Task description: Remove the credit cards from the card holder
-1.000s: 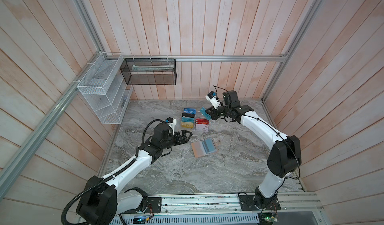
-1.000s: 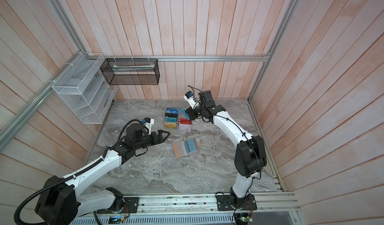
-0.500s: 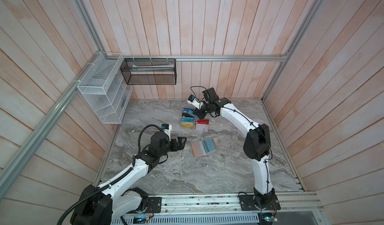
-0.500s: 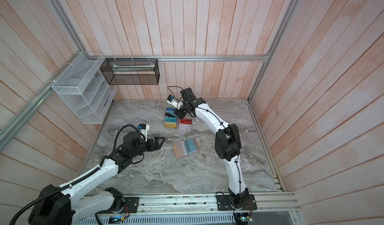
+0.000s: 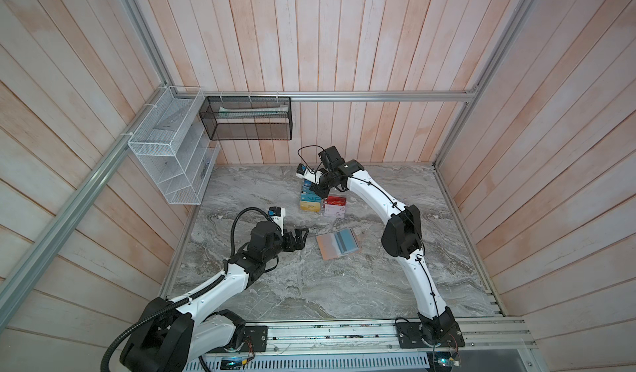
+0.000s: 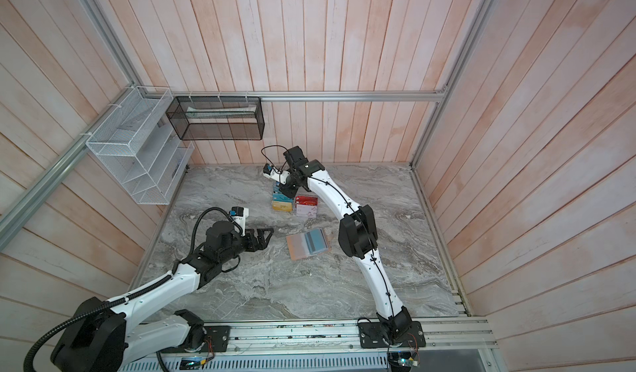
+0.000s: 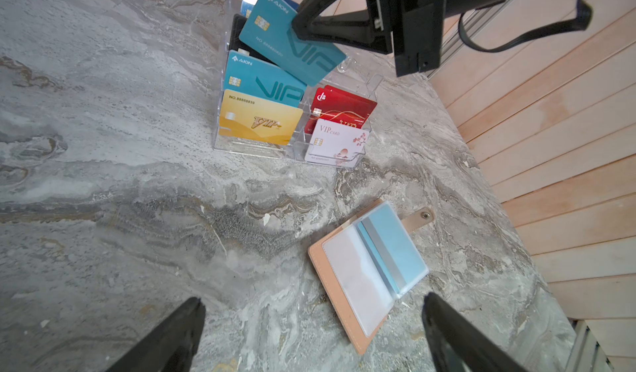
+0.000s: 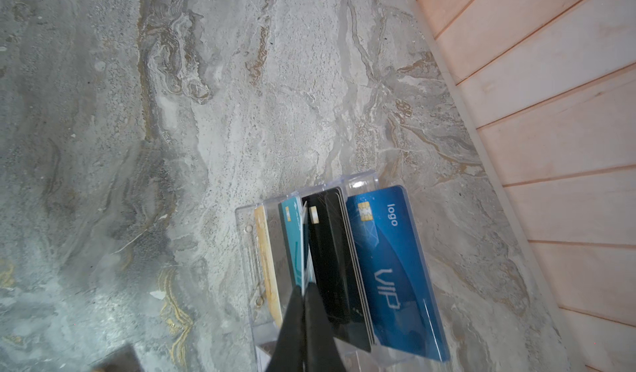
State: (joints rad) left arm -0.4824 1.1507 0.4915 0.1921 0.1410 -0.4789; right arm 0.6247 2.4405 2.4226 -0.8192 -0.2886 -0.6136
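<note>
Card holder (image 5: 339, 248) hasn't moved. It lies open on the desk (image 5: 282, 294), in front of the stand (image 5: 322, 202) and apart from it. A blue-grey card (image 7: 392, 249) with a darker stripe sits in one of its sleeves.

Right jaws are clenched on the edge of a teal card (image 7: 292, 36), which hangs tilted over the stand's back tiers. A second ago that arm held the card off the stand's right side; it has since swung across. The right wrist view shows the held card edge-on, between the slotted teal card (image 8: 290, 236) and the black card (image 8: 327, 249). Can't tell whether it touches the stand.

Left jaws are released, spread wide, low over the desk and pointing at the card holder. They are near it but not touching. They've backed off slightly from a second ago.
</note>
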